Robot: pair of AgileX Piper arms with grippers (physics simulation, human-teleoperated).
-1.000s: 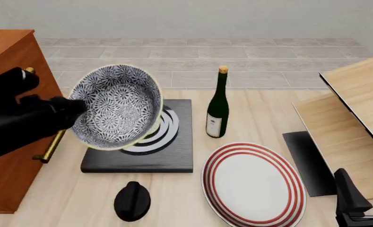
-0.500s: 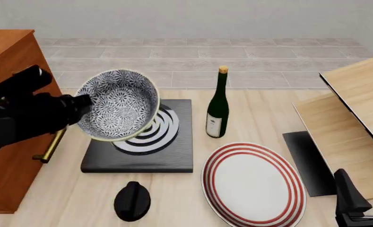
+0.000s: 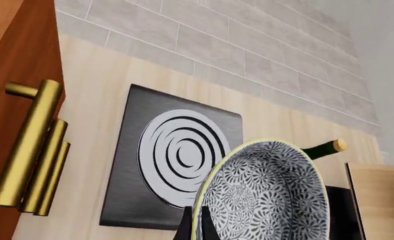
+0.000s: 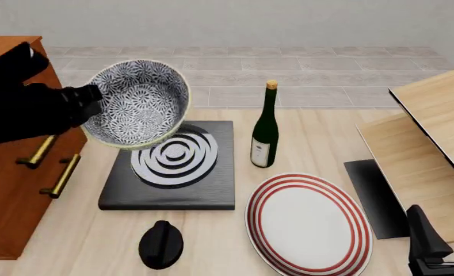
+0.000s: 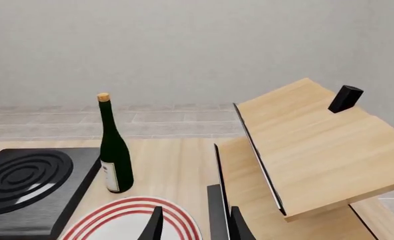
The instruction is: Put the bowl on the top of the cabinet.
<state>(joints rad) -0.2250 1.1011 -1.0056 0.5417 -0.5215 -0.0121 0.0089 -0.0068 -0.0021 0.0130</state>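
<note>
The bowl (image 4: 138,103), white with a dense black floral pattern, hangs tilted in the air above the black hotplate, level with the upper part of the cabinet (image 4: 4,190). My left gripper (image 4: 92,100) is shut on its left rim. The left wrist view has the bowl (image 3: 263,195) close up, a fingertip (image 3: 191,227) on its rim, and the cabinet (image 3: 17,60) with its brass handles (image 3: 27,145) beside it. My right gripper (image 4: 445,227) rests low at the near right, open with nothing in it. In the right wrist view the right gripper (image 5: 197,227) hovers over the plate's edge.
A black hotplate (image 4: 173,167) with white rings lies under the bowl. A green wine bottle (image 4: 265,129) stands to its right, a red-ringed plate (image 4: 309,224) lies in front. A black knob-like object (image 4: 160,244) sits near the front. Pale wooden boards (image 4: 426,132) lean at the right.
The left arm has lifted the bowl higher and a little left, toward the cabinet's top. The right gripper has stayed still.
</note>
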